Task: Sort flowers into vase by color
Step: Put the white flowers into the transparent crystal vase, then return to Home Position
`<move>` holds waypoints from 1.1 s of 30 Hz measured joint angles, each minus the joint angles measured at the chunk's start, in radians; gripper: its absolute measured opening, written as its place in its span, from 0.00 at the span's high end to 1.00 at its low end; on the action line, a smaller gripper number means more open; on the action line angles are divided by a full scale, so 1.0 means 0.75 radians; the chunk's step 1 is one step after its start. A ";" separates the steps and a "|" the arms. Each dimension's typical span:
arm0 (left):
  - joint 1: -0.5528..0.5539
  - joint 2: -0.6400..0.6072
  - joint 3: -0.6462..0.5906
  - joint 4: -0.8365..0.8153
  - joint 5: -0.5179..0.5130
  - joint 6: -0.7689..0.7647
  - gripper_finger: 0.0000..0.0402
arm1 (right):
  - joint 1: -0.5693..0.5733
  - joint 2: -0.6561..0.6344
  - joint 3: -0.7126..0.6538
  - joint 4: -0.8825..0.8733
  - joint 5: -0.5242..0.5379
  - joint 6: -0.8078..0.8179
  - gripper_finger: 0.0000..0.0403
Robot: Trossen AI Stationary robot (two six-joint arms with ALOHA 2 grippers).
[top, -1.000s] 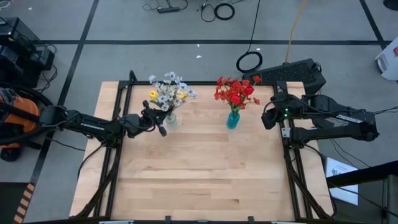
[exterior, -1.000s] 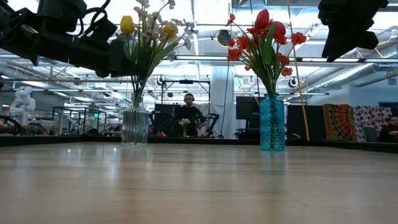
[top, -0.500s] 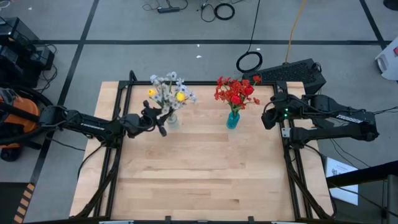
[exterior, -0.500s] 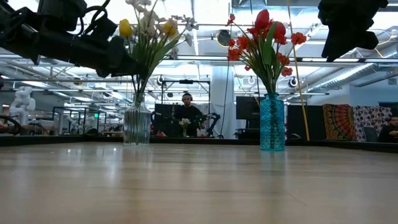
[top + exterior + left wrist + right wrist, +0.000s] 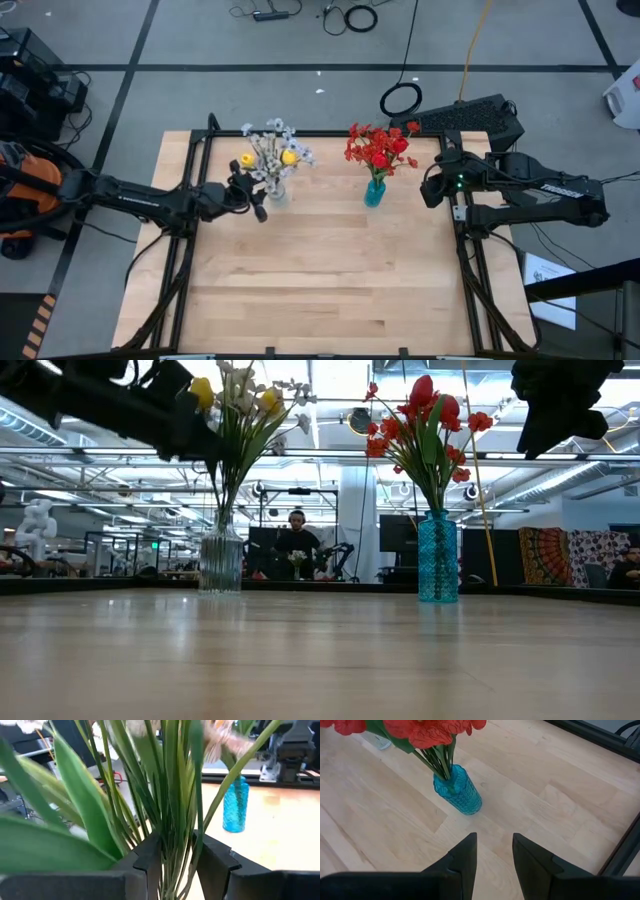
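Left gripper [image 5: 176,865] is part open around a bundle of thin green stems, the stalks standing loose between its two dark fingers [image 5: 149,862]. These belong to the pale-and-yellow flowers [image 5: 268,152] standing in the clear glass vase [image 5: 220,563], which sits directly below the gripper. The fingers are mid-stem, above the vase mouth and under the blooms.

Handling judgement: the stems look light, thin and springy, probably wire-cored plastic; they should bend rather than snap. The leaves [image 5: 82,805] are soft and slick-looking, so a hold on them would likely slip. Best purchase is the bare stem cluster, where the fingers are now. The vase seems light enough to tip if the bundle is dragged sideways.

Red flowers [image 5: 380,147] fill the blue vase [image 5: 437,557], well off to the far side of the left gripper. Right gripper [image 5: 493,851] waits with fingers parted, the blue vase just ahead of it and untouched.

Against the frame a second ago: in the low view the left arm sits higher and the blooms lean more toward the arm; the clear vase appears nudged slightly, though that is hard to confirm. Red bunch and right arm unchanged.
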 joint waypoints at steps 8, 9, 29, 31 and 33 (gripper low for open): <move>-0.056 -0.088 0.177 -0.432 -0.035 -0.001 0.72 | 0.000 0.000 0.000 0.004 0.005 0.000 0.71; -0.061 -0.095 0.203 -0.492 -0.036 -0.004 0.72 | 0.000 0.000 0.000 0.003 0.005 0.000 0.71; -0.127 -0.126 0.505 -1.275 0.132 -0.235 0.72 | 0.000 0.000 0.000 0.023 0.070 0.000 0.71; -0.127 -0.128 0.513 -1.308 0.164 -0.286 0.72 | 0.000 0.000 0.000 0.027 0.091 0.000 0.71; -0.127 -0.134 0.518 -1.331 0.187 -0.300 0.72 | 0.000 0.000 0.000 0.044 0.097 -0.001 0.71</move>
